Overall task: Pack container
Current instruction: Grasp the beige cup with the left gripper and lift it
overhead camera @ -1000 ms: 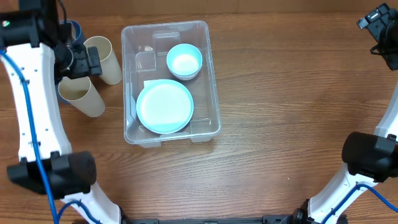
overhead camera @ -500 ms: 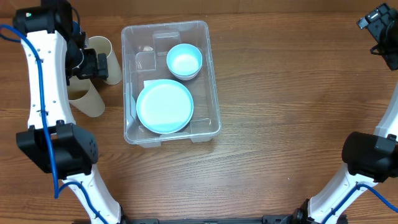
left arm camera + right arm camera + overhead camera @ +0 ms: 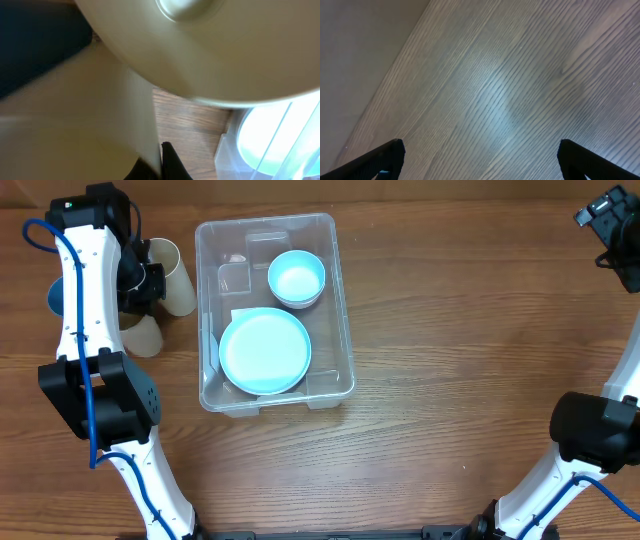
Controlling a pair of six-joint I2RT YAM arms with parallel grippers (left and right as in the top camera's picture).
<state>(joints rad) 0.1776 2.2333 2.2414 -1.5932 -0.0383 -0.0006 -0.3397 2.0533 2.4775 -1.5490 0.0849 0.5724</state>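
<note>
Clear container (image 3: pixel 343 310) holds one plate (image 3: pixel 265 351), one bowl (image 3: pixel 296 278); two cups (image 3: pixel 178 275) beside.

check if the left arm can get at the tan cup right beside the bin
Probably yes: the left tool is right at the tan cup, which lies just left of the container, with nothing between them. A second tan cup nearby might get nudged.

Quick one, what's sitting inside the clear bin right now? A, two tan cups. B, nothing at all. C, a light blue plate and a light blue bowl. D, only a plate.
C: the overhead view shows the light blue plate and the light blue bowl inside the container, while the tan cups stay outside on its left.
</note>
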